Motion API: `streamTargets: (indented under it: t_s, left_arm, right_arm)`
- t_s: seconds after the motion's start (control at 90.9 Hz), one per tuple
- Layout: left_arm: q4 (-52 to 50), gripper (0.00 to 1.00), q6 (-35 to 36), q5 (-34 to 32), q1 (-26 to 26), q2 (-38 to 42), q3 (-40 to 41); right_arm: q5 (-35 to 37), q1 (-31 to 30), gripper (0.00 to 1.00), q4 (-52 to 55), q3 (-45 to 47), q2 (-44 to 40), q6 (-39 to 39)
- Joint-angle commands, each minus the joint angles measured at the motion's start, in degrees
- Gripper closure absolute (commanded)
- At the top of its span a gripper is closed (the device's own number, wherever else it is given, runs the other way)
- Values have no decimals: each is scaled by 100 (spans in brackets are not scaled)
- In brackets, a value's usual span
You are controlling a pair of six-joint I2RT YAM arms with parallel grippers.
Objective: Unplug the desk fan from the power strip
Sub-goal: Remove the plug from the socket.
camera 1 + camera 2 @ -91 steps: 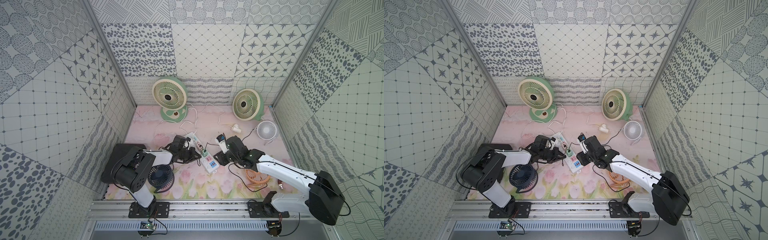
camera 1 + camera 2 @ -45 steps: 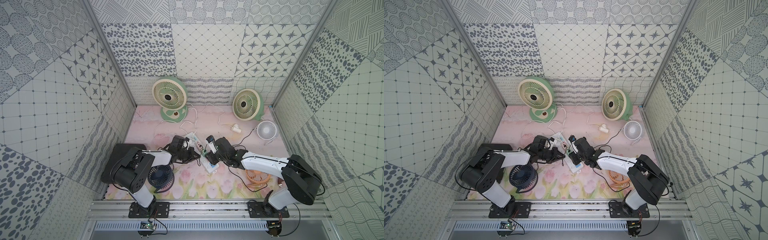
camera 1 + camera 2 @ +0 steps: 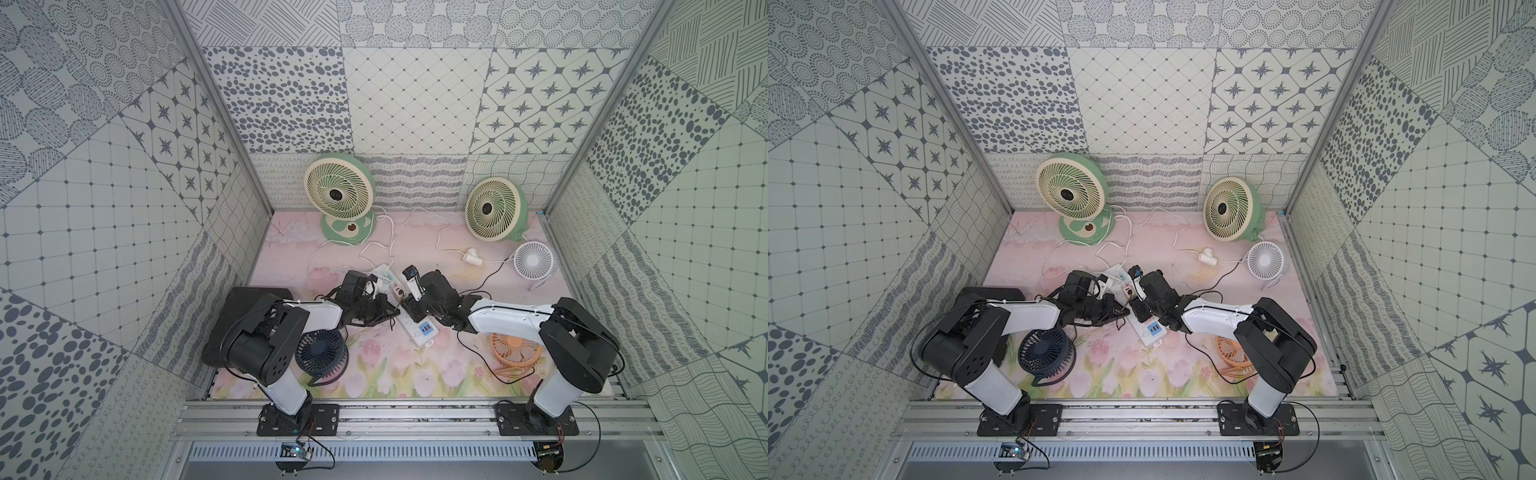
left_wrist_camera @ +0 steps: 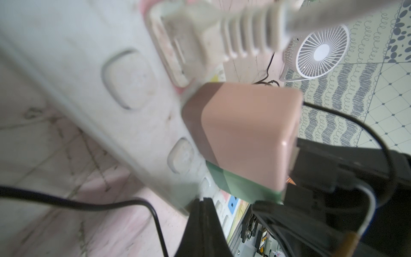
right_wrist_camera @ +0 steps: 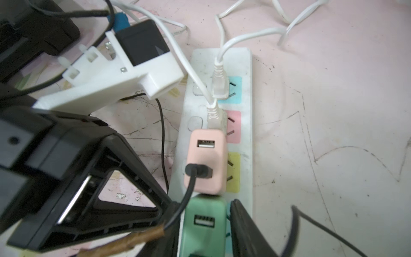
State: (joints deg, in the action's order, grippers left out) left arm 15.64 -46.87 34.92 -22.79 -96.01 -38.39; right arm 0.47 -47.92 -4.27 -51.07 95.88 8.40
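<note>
The white power strip (image 3: 417,333) (image 3: 1147,332) (image 5: 244,124) lies at mid-table with pastel sockets. Two white plugs fill its blue and pink sockets. A pink USB adapter (image 5: 205,162) (image 4: 244,133) with a black cable sits at the yellow socket, and a green adapter (image 5: 204,220) (image 4: 240,187) is next to it. My right gripper (image 5: 205,207) (image 3: 411,307) stands over the strip with its fingers closed against both sides of the green adapter. My left gripper (image 4: 203,200) (image 3: 392,309) is shut, its tip against the strip's side edge. I cannot tell which desk fan each cable serves.
Two green-and-cream fans (image 3: 338,193) (image 3: 492,208) stand at the back wall, with a small white fan (image 3: 534,259) at the right. A navy fan (image 3: 322,353) lies under my left arm and an orange fan (image 3: 513,349) under my right. White cords loop behind the strip.
My right arm has swung left onto the strip, and its jaws have narrowed around the green adapter. The left gripper has stayed in place against the strip.
</note>
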Motion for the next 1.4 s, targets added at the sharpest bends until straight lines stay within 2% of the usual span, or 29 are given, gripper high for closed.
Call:
streamTargets:
  t_s: [0.0,0.253,0.572,0.737,0.891,0.99,1.233,1.387]
  left_arm:
    - [-144,100,40,-81,29,-76,-10]
    - [-304,100,77,-147,45,-85,-50]
    - [-522,100,187,-265,59,-187,-168]
    - [-569,100,187,-301,72,-208,-173]
    - [-569,100,203,-296,77,-247,-191]
    - [-610,100,217,-262,86,-265,-204]
    - [-667,100,199,-326,96,-199,-184]
    - [-685,100,213,-336,108,-190,-186]
  right_arm:
    - [107,-63,65,-213,-136,113,-37]
    - [240,-146,68,-138,-166,222,-88]
    - [463,-335,88,133,-308,200,-235]
    - [778,-474,91,320,-430,188,-254]
    - [210,-88,94,53,-163,-13,317]
    - [81,-89,96,22,-115,-82,360]
    - [856,-525,97,418,-422,54,10]
    - [245,-89,98,46,-101,-190,549]
